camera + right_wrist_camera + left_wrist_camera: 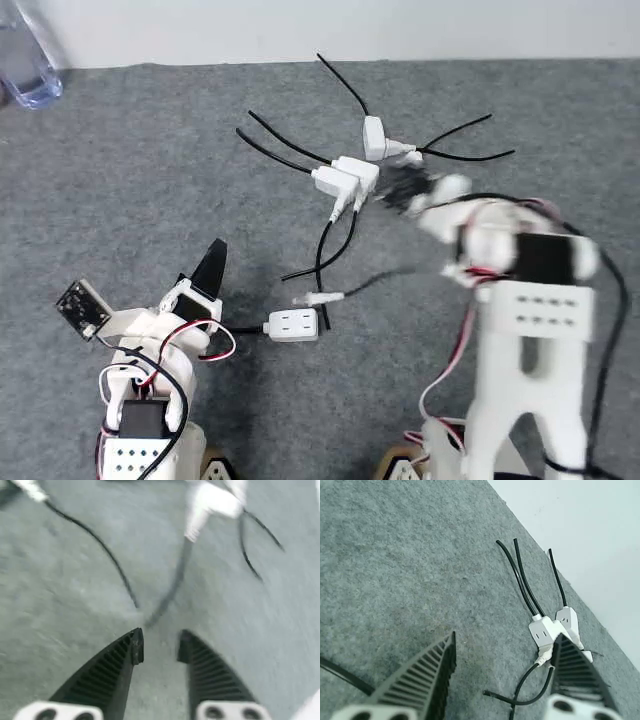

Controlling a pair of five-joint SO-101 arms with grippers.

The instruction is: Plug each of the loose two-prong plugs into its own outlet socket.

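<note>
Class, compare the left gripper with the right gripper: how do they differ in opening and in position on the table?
The left gripper has its fingers wide apart; the right gripper shows a narrower gap. The left gripper is at the near side of the table by the white outlet block; the right gripper is farther out, beside the cluster of white connectors. Both are open, empty, and have black ribbed fingers.

Black cords (320, 255) criss-cross the middle of the mat (150, 170) around the outlet blocks (345, 178); its left side seems open
</note>
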